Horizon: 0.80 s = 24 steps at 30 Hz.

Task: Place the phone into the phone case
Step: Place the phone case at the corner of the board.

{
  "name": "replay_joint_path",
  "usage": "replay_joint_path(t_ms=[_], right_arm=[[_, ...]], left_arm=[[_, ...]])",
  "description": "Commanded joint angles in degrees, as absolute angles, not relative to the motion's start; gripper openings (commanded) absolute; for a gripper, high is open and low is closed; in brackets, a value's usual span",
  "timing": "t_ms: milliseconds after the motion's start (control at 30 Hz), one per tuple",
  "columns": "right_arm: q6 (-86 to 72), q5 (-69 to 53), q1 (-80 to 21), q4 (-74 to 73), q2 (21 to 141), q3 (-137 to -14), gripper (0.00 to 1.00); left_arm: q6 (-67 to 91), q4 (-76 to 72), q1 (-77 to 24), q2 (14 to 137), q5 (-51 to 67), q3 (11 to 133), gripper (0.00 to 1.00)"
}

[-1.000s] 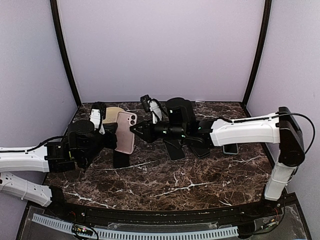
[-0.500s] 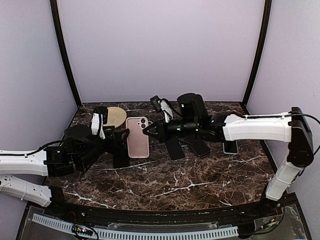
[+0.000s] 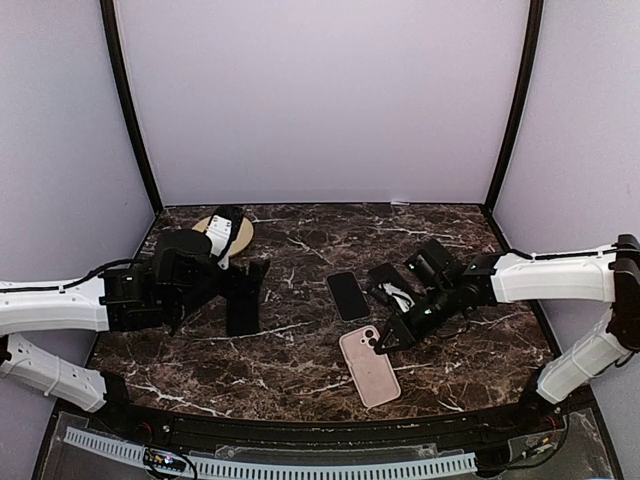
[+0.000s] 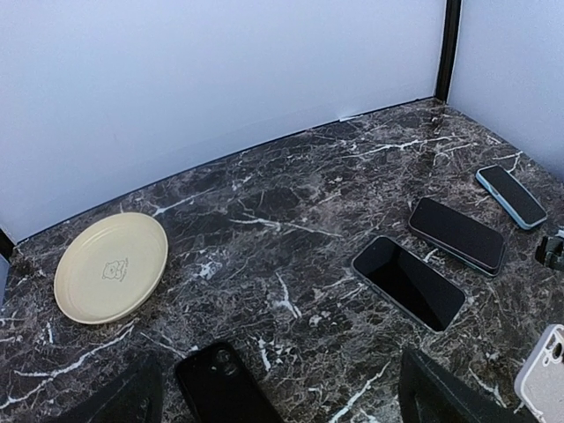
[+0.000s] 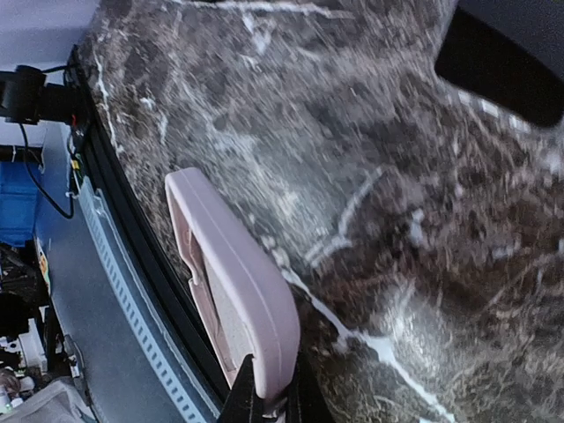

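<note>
Pink phone case [image 3: 369,366], clamped at its camera end between the right fingers [image 5: 242,407].
It sits toward the front edge of the marble surface [image 3: 300,360], just nearer than the dark phone [image 3: 348,295]. Well left of that phone, the left fingers [image 4: 436,397] stand apart, a black phone [image 4: 220,386] below them.

High rear and low wrist cameras (right closest) share the phone case [image 3: 370,375].

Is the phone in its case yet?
Not yet, nothing is finished. The pink case is empty, pinched at one end by the right gripper. The left gripper hangs open over a black phone. Picking up a phone and fitting it in remains.
</note>
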<state>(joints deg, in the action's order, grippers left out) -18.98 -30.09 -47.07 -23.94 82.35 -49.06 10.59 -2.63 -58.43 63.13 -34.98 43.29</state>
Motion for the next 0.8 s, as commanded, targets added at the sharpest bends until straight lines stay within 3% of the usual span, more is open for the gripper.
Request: replay_joint_path(t_ms=[0, 200, 333, 600, 700, 767], right_arm=[[-18.9, -32.6, -44.4, -27.8, 82.0, -46.7, 0.0], [-17.3, -28.2, -41.4, -29.9, 85.7, -44.8, 0.02], [-17.3, -21.4, -40.4, -32.4, 87.8, -46.9, 0.32], [-15.9, -3.9, -40.3, -38.2, 86.8, -59.3, 0.7], [-14.4, 9.4, -40.1, -39.8, 88.4, -66.0, 0.94], [-12.5, 15.3, -39.8, -39.0, 90.6, -69.4, 0.98]], left_arm=[[6.6, 1.7, -56.1, 67.7, -31.3, 48.7, 0.95], [5.5, 2.9, -52.6, 73.5, -26.0, 54.3, 0.95], [5.3, 3.4, -50.3, 75.9, -23.9, 57.1, 0.96], [1.2, 0.2, -47.4, 78.2, -23.4, 58.3, 0.97], [2.1, -0.6, -46.3, 77.8, -22.1, 57.0, 0.98], [2.5, -1.5, -45.0, 77.0, -20.3, 55.5, 0.98]])
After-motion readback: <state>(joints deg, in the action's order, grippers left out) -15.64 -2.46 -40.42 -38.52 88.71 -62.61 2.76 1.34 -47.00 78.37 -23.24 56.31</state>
